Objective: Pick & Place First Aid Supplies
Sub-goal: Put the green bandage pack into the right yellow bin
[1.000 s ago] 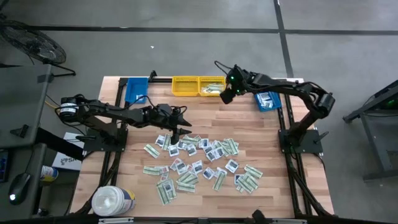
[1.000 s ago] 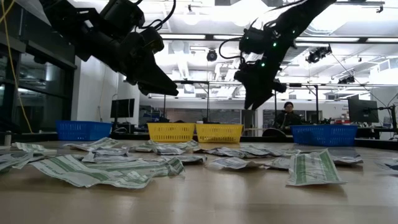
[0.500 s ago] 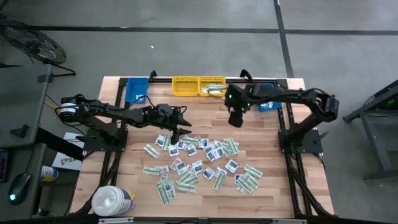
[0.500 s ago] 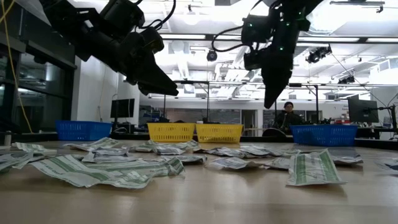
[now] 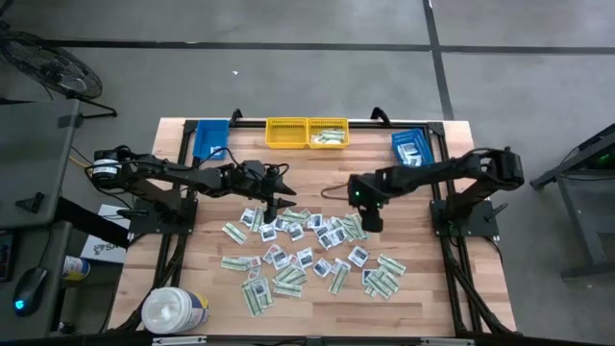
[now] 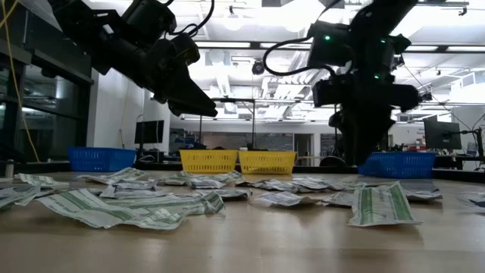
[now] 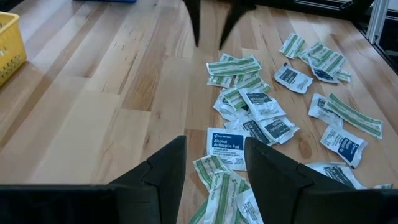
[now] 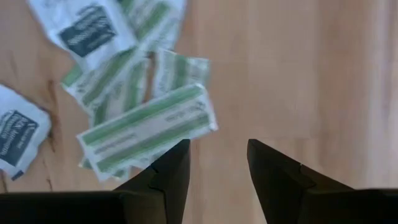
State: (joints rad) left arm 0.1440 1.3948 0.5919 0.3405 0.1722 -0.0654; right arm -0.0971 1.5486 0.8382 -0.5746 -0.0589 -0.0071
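The first aid supplies lie scattered flat on the wooden table: long green-white strips and squarish white packets with dark marks. My left gripper hangs open and empty above the pile's left far part. Between its fingers, in its wrist view, a white pad packet shows on the table below. My right gripper points down, open and empty, above the pile's right far edge. A green-striped strip lies just beside its fingers. The low view shows both grippers clear of the packets.
Two yellow bins stand at the far edge, the right one holding green strips. A blue bin sits far left and another far right. A white round tub stands at the near left corner.
My right gripper has swung from over the yellow bin at the far edge toward the near edge and down to the pile's right far part, rolling and tipping until it points down. Its fingers stay open. My left arm has kept still.
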